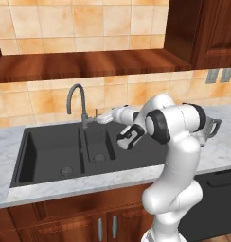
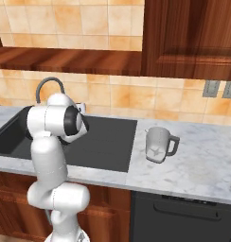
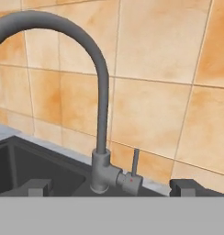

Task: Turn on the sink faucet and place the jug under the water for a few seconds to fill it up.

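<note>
Gripper [image 3: 111, 187] spread apart facing faucet lever [image 3: 134, 168]; right base view shows jug [image 2: 159, 144]

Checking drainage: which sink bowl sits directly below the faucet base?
The small bowl, narrow and right of the divider; the faucet rises behind it, while the large bowl lies further left.
</note>
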